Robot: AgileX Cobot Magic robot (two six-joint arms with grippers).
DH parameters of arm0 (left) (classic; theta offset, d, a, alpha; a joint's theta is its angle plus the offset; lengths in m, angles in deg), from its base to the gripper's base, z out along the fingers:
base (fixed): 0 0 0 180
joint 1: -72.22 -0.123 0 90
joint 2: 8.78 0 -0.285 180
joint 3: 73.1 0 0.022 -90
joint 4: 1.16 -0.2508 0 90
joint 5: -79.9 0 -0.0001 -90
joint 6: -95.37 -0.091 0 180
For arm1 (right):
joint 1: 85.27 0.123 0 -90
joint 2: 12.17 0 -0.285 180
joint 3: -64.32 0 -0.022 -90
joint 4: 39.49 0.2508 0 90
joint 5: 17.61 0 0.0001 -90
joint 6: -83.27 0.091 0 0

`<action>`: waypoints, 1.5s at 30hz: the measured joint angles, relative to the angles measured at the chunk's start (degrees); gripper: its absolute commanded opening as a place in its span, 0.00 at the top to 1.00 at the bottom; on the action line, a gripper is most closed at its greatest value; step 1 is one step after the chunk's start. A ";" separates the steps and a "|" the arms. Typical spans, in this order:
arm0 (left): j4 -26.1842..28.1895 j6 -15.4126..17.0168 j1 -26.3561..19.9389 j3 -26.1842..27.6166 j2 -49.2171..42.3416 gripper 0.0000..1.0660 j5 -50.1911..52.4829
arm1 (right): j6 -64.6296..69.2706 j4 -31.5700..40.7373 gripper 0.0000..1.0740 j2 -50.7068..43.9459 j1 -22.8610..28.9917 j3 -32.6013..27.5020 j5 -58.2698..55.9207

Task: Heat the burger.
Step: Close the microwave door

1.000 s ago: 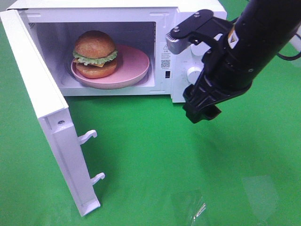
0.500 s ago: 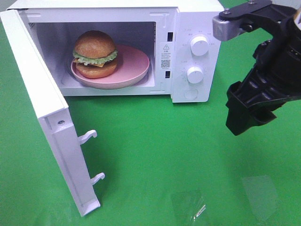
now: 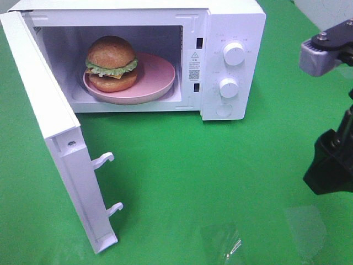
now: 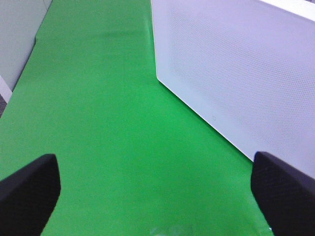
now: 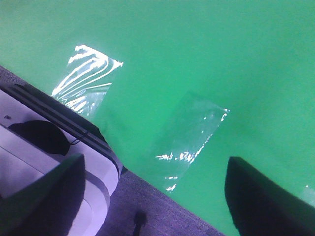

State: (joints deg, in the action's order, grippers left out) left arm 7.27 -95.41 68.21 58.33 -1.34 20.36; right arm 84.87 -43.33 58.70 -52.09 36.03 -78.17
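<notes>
The burger, with a golden-brown bun, green lettuce and yellow cheese, sits on a shallow pink bowl inside the white microwave. The microwave door stands wide open at the left. My right arm is at the far right edge, well away from the microwave. In the right wrist view my right gripper is open and empty over the green cloth. In the left wrist view my left gripper is open and empty, next to the door's white dotted outer face. The left arm does not show in the high view.
Two white knobs are on the microwave's right panel. Door latch hooks stick out of the open door. Shiny clear patches lie on the green cloth near the front and in the right wrist view.
My right arm has moved right, from in front of the microwave's knobs to the far right edge. The burger, bowl and door have not moved.
</notes>
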 measured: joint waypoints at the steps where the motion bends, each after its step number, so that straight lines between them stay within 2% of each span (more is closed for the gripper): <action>1: 0.00 0.00 0.00 0.00 0.00 0.08 0.00 | 0.06 0.00 0.29 -2.06 0.00 -1.78 0.00; 8: 0.00 0.00 0.00 0.00 0.00 0.08 0.00 | 0.17 0.00 0.29 -10.03 -1.43 -7.62 1.55; 10: 0.00 0.00 0.00 0.00 0.00 0.08 0.00 | 0.23 0.00 0.29 -12.61 -2.98 -9.00 1.95; 11: 0.00 0.00 0.00 0.00 0.00 0.08 0.00 | 0.80 0.00 0.29 -16.39 -5.61 -10.43 2.35; 12: 0.00 0.00 0.00 0.00 0.00 0.08 0.00 | 0.80 0.00 0.29 -16.39 -5.61 -10.43 2.35; 14: 0.00 0.00 0.00 0.00 0.00 0.08 0.00 | 1.78 -0.06 0.29 -23.95 -10.03 -12.43 3.44; 17: 0.00 0.00 0.00 0.00 0.00 0.08 0.00 | 1.78 -0.06 0.29 -26.07 -11.17 -12.83 3.61; 20: 0.00 0.00 0.00 0.00 0.00 0.08 0.00 | 1.83 -0.06 0.29 -34.15 -15.24 -14.73 3.67; 23: 0.00 0.00 0.00 0.00 0.00 0.08 0.00 | 2.29 -0.06 0.29 -37.82 -16.79 -15.87 3.67; 25: 0.00 0.00 0.00 0.00 0.00 0.08 0.00 | 3.27 -0.06 0.29 -44.63 -19.14 -17.82 3.61; 27: 0.00 0.00 0.00 0.00 0.00 0.08 0.00 | 3.27 -0.06 0.29 -47.61 -19.82 -18.68 3.55; 30: 0.00 0.00 0.00 0.00 0.00 0.08 0.00 | 3.38 -0.06 0.29 -49.22 -20.11 -19.08 3.55; 39: 0.00 0.00 0.00 0.00 0.00 0.08 0.00 | 3.95 0.40 0.29 -62.11 -24.06 -19.60 3.09; 45: 0.00 0.00 0.00 0.00 0.00 0.08 0.00 | 4.13 0.40 0.29 -63.37 -25.50 -19.60 3.09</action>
State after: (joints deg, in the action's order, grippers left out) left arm 7.27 -95.41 68.21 58.33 -1.34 20.36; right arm 89.00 -42.93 -4.67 -77.59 16.44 -75.08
